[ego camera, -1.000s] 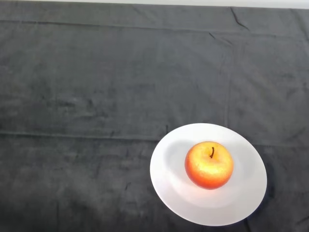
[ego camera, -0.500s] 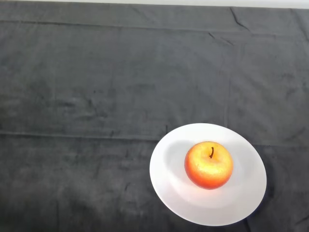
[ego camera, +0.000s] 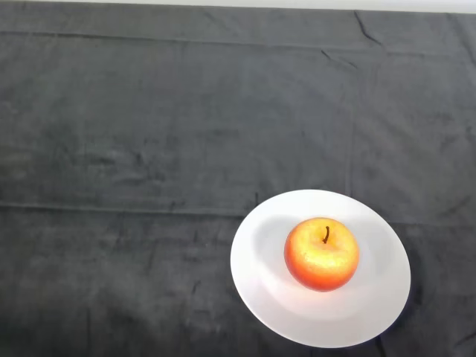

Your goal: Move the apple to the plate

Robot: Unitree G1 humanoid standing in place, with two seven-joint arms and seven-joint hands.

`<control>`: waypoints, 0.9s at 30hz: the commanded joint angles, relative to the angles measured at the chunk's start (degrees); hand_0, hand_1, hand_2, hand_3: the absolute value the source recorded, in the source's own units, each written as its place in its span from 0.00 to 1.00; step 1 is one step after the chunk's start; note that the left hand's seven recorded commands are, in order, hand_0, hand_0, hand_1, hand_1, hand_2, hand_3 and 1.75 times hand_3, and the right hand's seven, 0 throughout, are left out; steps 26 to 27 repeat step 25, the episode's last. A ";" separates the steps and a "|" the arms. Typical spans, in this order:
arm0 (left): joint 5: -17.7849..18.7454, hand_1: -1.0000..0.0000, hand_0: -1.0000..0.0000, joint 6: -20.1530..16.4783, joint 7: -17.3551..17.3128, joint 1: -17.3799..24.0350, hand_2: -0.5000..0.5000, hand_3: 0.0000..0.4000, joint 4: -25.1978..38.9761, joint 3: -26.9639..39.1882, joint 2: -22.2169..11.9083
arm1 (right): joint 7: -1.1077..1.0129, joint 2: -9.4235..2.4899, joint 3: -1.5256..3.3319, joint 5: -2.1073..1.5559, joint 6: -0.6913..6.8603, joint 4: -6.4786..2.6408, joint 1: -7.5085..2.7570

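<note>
A red and yellow apple [ego camera: 321, 253] stands upright, stem up, in the middle of a white plate [ego camera: 260, 282]. The plate lies on the dark cloth at the lower right of the head view, its near rim close to the bottom edge.
The dark cloth [ego camera: 149, 149] covers the whole table, with creases running across it at the top and through the middle. A pale strip of the table's far edge [ego camera: 297, 4] shows along the top.
</note>
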State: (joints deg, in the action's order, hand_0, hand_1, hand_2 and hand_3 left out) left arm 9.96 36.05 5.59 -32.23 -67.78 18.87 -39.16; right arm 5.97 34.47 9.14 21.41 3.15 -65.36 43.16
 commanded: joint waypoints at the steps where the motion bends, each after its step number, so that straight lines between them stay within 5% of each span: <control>1: -0.80 1.00 1.00 -0.54 0.28 1.48 0.50 0.00 0.85 0.78 -2.42 | -0.12 0.24 -0.51 -0.31 -0.53 -1.48 -1.47; 27: -1.70 1.00 1.00 -0.68 0.15 1.28 0.50 0.00 1.09 1.37 -2.03 | -0.12 0.24 -0.49 -0.33 -0.52 -1.46 -1.48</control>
